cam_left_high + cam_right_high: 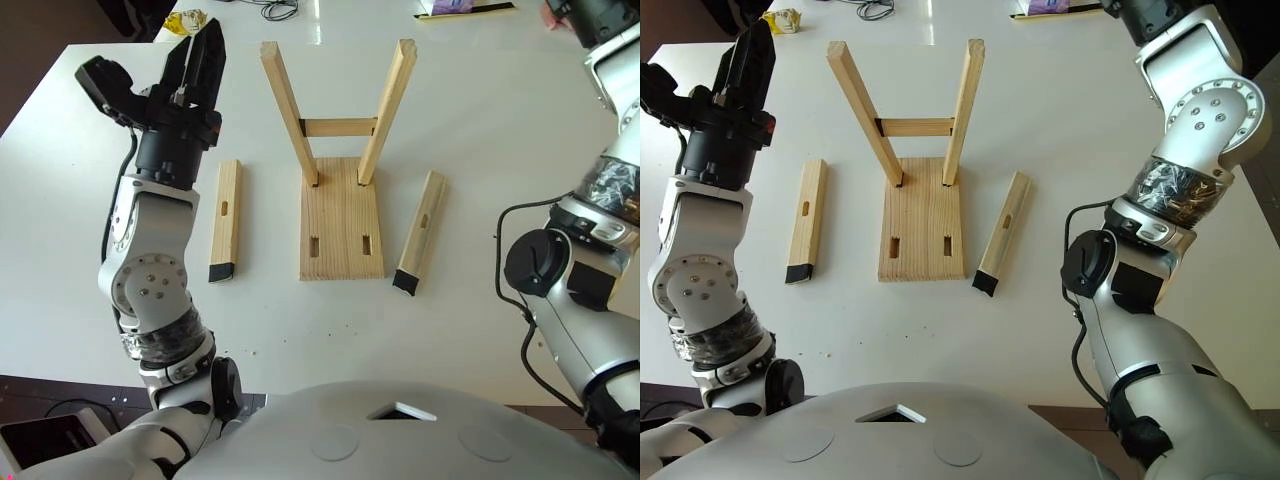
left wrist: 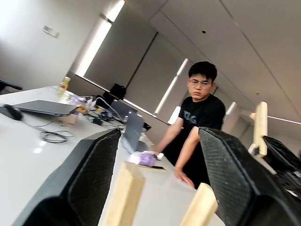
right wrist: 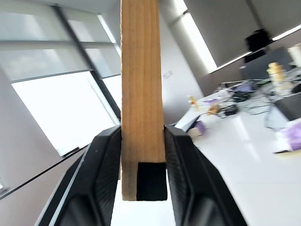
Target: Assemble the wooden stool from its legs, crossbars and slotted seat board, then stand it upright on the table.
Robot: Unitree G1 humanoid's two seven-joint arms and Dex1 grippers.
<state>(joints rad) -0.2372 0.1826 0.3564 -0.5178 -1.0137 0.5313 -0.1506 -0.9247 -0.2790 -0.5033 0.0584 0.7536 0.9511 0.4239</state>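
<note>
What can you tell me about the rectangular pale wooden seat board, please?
The rectangular pale wooden seat board lies flat on the white table. Two wooden legs, joined by a short crossbar, stand plugged into its far end; its two near slots are empty. Nothing else touches it.

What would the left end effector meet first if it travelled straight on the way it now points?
That can't be told for sure: the tops of the two upright stool legs show low between the open fingers of the left end effector, but depth is unclear. It might meet them or pass above them, over the table.
</note>
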